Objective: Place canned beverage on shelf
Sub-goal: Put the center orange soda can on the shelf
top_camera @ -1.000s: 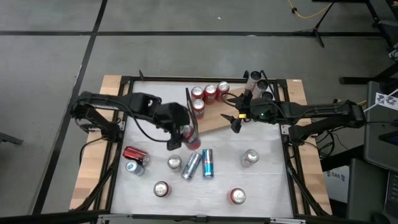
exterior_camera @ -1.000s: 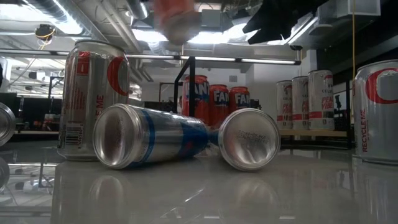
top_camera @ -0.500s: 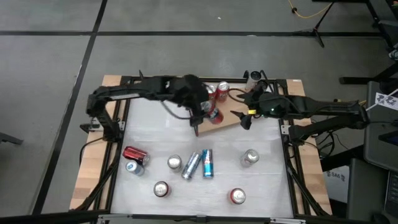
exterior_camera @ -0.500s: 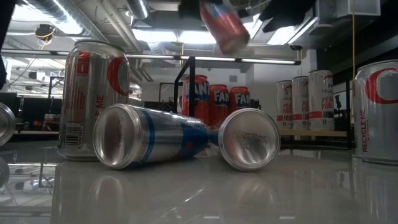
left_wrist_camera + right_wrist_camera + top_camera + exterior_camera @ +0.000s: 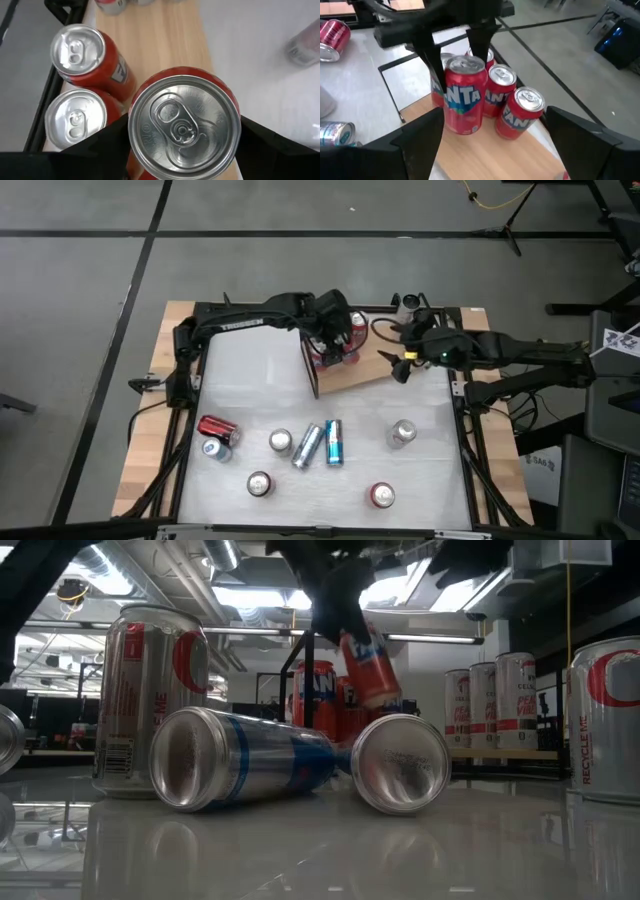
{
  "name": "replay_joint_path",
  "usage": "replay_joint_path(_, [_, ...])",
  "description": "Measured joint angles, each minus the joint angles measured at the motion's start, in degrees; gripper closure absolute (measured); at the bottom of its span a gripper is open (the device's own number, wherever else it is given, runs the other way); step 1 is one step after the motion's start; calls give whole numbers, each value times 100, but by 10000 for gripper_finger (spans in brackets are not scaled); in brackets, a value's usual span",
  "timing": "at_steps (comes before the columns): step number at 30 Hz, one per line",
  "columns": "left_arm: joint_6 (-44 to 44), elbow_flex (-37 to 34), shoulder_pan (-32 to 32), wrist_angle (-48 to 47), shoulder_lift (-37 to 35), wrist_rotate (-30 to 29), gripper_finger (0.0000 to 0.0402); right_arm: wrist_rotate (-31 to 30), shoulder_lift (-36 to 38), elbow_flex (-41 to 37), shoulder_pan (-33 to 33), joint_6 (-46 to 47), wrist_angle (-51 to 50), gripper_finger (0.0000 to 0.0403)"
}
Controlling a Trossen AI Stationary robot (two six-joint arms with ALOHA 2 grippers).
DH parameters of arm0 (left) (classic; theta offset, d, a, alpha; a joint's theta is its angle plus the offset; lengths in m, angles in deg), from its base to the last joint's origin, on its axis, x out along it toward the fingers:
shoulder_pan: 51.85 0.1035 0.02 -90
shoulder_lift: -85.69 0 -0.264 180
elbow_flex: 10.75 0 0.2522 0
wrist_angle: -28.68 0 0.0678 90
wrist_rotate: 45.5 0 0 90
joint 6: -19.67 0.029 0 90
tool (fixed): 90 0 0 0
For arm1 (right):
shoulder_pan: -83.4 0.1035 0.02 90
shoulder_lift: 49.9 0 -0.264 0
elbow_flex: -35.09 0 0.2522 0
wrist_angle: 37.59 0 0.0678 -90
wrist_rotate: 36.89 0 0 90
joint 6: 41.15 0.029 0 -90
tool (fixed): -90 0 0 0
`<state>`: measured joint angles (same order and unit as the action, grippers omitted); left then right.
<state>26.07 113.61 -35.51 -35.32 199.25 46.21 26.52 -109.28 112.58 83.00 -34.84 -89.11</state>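
Note:
My left gripper [image 5: 330, 340] reaches over the far middle of the table and is shut on a red Fanta can [image 5: 465, 92]. The can stands low over the shelf [image 5: 365, 375], a light wood board with a dark upright rail [image 5: 308, 365] along its left edge. In the low view the can [image 5: 370, 670] looks tilted. Other red cans [image 5: 522, 112] stand upright on the board beside it, also seen in the left wrist view [image 5: 80, 47]. My right gripper [image 5: 403, 368] is open and empty over the shelf's right end. My left gripper pinches the can's side wall just below the top rim [image 5: 137, 145] between its two fingers, one on each side [image 5: 432, 60]. The fingers come from above, pointing down. Whether the can's bottom [image 5: 465, 131] touches the board, I cannot tell.
Several cans are on the white table nearer the front: a red one lying at the left [image 5: 217, 428], two blue-and-silver ones lying side by side [image 5: 320, 443], and silver and red ones standing [image 5: 403, 433]. Black frame bars [image 5: 200, 360] edge the table.
My left gripper has carried the red can from the middle of the table toward the far edge, over the dark rail, and down next to the other cans on the shelf. My right gripper has drawn back a little toward the table's right edge.

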Motion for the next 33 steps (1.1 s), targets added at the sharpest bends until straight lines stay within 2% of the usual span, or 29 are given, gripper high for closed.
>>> replay_joint_path(8, [325, 0, -70, -49, 126, -306, 131, 0, -150, -524, 0, 268, 147, 62])
replay_joint_path(17, [336, -2, -76, -219, 201, -416, 131, -95, -496, -1229, 0, 300, 1209, 62])
replay_joint_path(29, [336, -4, -76, -183, 298, -400, 131, -132, -1328, -1575, 0, 307, 1956, 62])
replay_joint_path(33, [336, -4, -76, -215, 423, -420, 127, -338, -1600, -1574, 0, 289, 2123, 62])
